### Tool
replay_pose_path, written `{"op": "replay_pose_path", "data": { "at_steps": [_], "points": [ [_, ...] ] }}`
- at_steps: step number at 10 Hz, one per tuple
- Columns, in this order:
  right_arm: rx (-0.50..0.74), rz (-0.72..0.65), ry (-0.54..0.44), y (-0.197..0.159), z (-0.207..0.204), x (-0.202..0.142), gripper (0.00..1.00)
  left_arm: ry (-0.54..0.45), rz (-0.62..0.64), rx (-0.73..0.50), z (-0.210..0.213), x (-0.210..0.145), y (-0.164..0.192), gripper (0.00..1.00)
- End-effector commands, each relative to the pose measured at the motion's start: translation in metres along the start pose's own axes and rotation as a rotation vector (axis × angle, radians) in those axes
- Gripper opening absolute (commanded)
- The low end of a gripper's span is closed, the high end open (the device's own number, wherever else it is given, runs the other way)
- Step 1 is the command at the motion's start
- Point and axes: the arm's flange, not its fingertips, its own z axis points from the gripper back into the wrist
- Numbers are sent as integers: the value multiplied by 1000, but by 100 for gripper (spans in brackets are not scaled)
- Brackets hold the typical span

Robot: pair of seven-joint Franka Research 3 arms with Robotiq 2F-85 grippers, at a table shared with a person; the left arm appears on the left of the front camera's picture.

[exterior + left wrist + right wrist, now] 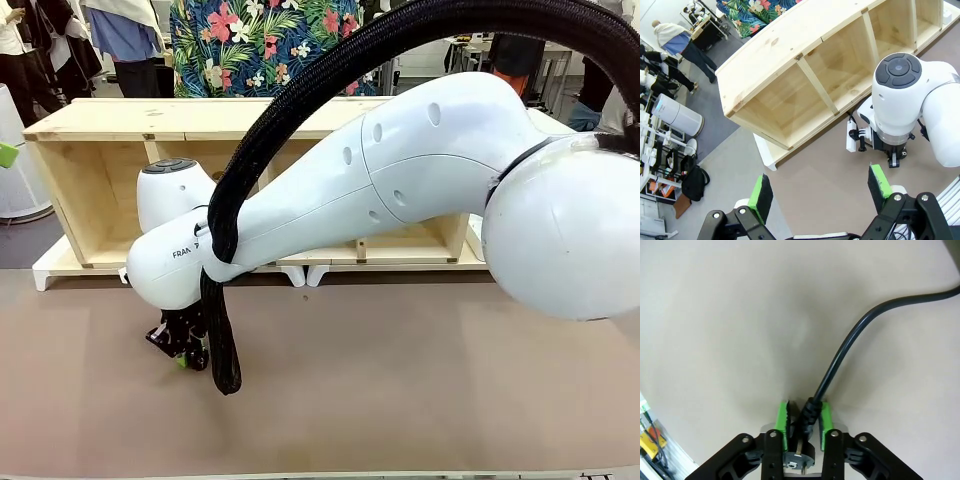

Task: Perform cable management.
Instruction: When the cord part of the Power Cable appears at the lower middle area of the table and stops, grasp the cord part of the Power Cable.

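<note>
The front camera sits high on the robot's side of the table [420, 400] and looks across it at the wooden shelf [100, 165] along the far edge. The right arm [400, 170] crosses so near the lens that it covers much of that view. The left wrist camera hangs high, looking down past the left gripper [820, 185] onto the same shelf, the table and the end of the right arm. The right wrist camera is down close to the table, looking along the right gripper [804, 416] at the cable [840, 355].
</note>
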Motion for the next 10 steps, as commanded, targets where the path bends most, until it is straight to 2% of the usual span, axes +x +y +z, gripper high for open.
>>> {"op": "replay_pose_path", "data": {
  "at_steps": [1,3,8,10],
  "points": [
    [-29,-19,17,7,-3,3,7,-2,0,1,0,0,0,100],
    [-26,-22,21,6,-3,3,0,-2,0,1,0,0,0,100],
    [-27,-28,25,10,-3,5,0,-2,0,1,0,0,0,100],
    [-3,-4,4,-1,0,0,0,-2,0,1,0,0,0,100]
  ]
}}
